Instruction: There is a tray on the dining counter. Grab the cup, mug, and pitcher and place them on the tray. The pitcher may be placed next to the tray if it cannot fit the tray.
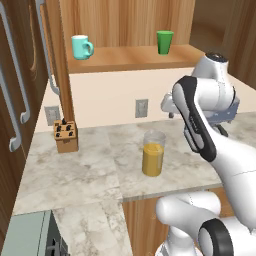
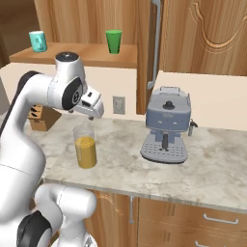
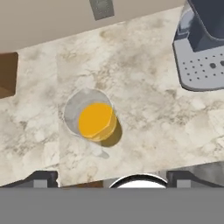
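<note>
The pitcher [image 1: 153, 153] stands upright on a marble counter [image 2: 207, 164], left of the coffee machine [image 2: 166, 126] and apart from it. The gripper [image 3: 111, 177] hangs above it, fingers spread wide, holding nothing. Glass with orange liquid looks heavy, slick and breakable; a firm side grasp around mid-height seems safest.

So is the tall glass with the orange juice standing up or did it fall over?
Standing up. The tall clear glass pitcher sits upright on the marble counter, its orange liquid level and nothing spilled around it.
</note>
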